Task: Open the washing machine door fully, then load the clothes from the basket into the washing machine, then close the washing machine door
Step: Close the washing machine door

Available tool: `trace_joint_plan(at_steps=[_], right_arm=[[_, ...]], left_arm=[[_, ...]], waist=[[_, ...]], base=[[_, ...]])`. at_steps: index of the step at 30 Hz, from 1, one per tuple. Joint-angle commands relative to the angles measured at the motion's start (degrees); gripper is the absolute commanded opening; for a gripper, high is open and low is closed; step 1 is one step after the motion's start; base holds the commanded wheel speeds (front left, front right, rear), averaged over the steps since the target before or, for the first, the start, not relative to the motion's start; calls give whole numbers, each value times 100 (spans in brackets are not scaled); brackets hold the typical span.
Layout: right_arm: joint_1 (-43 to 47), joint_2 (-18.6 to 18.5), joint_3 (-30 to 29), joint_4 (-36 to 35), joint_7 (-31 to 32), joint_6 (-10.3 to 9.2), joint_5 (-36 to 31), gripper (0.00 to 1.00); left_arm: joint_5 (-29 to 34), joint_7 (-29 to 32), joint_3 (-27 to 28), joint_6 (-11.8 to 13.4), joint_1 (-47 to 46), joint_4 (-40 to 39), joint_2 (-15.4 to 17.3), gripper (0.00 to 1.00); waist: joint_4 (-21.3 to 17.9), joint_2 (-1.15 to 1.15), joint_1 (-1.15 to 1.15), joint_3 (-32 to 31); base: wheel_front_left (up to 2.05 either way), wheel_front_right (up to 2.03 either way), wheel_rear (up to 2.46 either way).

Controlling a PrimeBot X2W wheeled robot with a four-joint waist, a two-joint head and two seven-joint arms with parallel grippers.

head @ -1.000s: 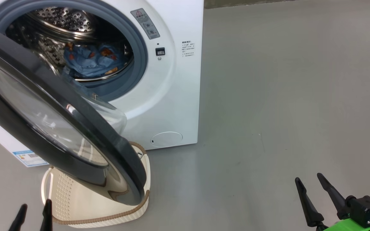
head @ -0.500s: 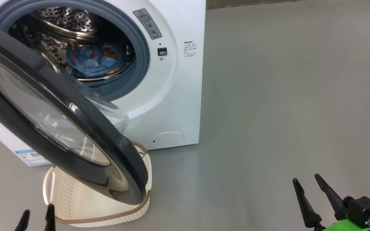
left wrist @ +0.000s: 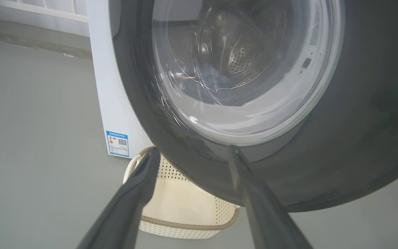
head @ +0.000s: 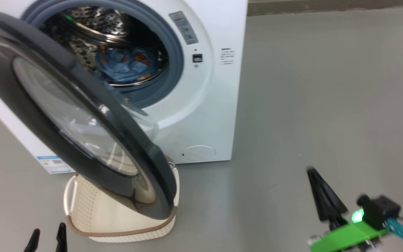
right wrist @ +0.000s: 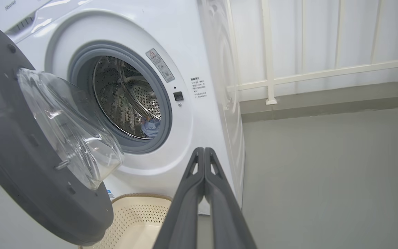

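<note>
Left fingers (head: pixel 61 239) cropped; washing machine door (head: pixel 72 108) half-hides basket (head: pixel 117 233).

The washing machine door (head: pixel 79 115) stands half-open, slanting across the left of the drum mouth (head: pixel 135 52) and overhanging most of the basket (head: pixel 131 237); the mouth's right side is unblocked; bare floor (head: pixel 327 87) lies open right of the washing machine (head: pixel 205 119)

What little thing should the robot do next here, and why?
Probably bring the left gripper against the outer face of the washing machine door to push it shut: the clothes lie in the drum, the basket looks empty where visible, and the door stands open.
</note>
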Motion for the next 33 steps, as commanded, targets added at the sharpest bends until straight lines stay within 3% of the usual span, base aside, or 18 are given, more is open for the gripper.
trace_joint_plan(at_steps=[1,12,18,25,33], right_arm=[[-393,3,282,-320,-28,9,104,0],[-1333,59,1456,-1434,-28,9,391,0],[-1598,128,2177,-1628,-28,9,559,0],[-1740,113,3280,-1181,-28,9,809,0],[-1831,166,4253,-23,-28,9,1212,0]], left_arm=[[3,-42,182,-14,-162,-165,57,100],[79,-42,146,-14,-200,-381,-64,100],[78,-42,136,-14,-200,-403,-127,100],[55,-42,133,-14,-215,-415,-171,100],[-43,-42,-4,-14,-437,-360,-218,100]], waist=[[154,0,0,-42],[572,0,0,-80],[756,0,0,-100],[881,0,0,-16],[1042,0,0,217]], base=[[0,0,0],[0,0,0],[0,0,0],[0,0,0],[0,0,0]])
